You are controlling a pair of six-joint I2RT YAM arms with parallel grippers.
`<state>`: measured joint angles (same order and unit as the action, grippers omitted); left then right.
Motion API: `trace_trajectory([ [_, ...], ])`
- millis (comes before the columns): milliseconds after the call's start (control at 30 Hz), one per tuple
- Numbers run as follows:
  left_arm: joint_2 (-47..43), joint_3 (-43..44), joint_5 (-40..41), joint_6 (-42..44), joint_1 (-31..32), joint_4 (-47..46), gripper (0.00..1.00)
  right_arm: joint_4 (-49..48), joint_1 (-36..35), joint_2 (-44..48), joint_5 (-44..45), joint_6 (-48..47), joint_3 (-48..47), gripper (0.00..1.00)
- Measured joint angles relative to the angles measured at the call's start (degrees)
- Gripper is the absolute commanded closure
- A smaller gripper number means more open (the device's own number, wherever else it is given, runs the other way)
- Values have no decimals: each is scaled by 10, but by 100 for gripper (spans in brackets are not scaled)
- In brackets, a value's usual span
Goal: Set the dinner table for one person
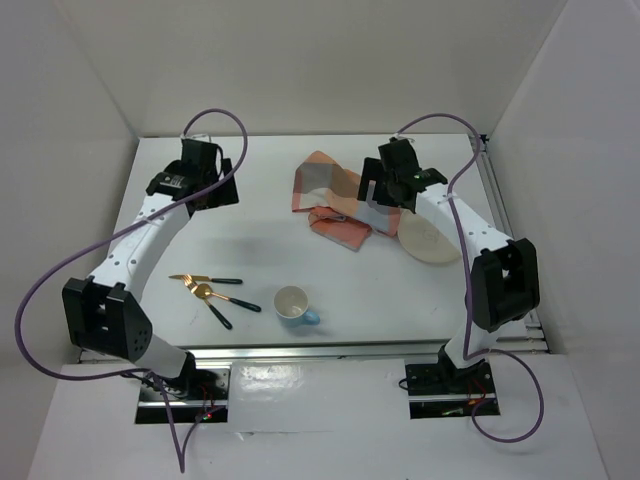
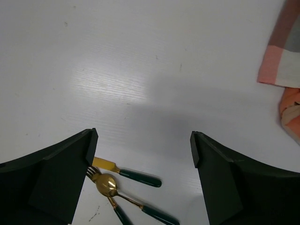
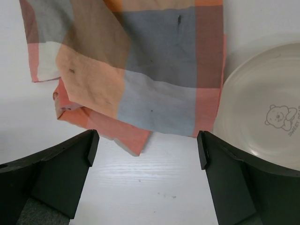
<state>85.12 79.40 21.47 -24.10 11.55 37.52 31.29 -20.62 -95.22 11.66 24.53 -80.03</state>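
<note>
Dinner table point(image 1: 270, 215), white and matte, spreads ahead of both arms and carries everything. Rigid and fixed, it is nothing to grip, and its smooth top probably lets hard items slide under a nudge. At the rear left, the left gripper point(image 2: 143, 143) hovers with jaws spread wide and empty. Nearer the arm bases lies gold cutlery point(image 1: 204, 290) with dark green handles (thin and flat, likely best pinched across a handle). A light blue cup point(image 1: 292, 303) stands just to its right. The crumpled checked cloth point(image 1: 330, 200) is limp, so a raised fold suits a pinch. Above it hangs the right gripper point(image 3: 145, 145), jaws likewise parted, holding nothing. Just beside the cloth, the cream plate point(image 1: 430, 242) looks breakable and is best taken by its rim.
</note>
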Motion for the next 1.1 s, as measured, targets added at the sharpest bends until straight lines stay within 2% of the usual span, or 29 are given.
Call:
trace_trajectory([
  [200,2,4,-59,0,0,5,2,-2,-1,0,-29,-21,0,0],
  [300,2,5,-75,0,0,8,2,-2,-9,-1,-45,-42,-3,9],
  [400,1,16,-84,-1,-2,19,2,5,-33,-32,-52,-63,-54,11],
  [500,-5,42,-87,-12,-14,30,0,1,-72,-92,-52,-85,-137,13],
  [667,-47,66,-88,-33,-55,43,0,1,-131,-217,-62,-113,-277,31],
  [933,-82,61,-119,-49,-99,54,0,7,-162,-431,-76,-130,-505,33],
  [1100,-82,33,-138,-49,-108,57,0,13,-168,-503,-55,-136,-535,34],
])
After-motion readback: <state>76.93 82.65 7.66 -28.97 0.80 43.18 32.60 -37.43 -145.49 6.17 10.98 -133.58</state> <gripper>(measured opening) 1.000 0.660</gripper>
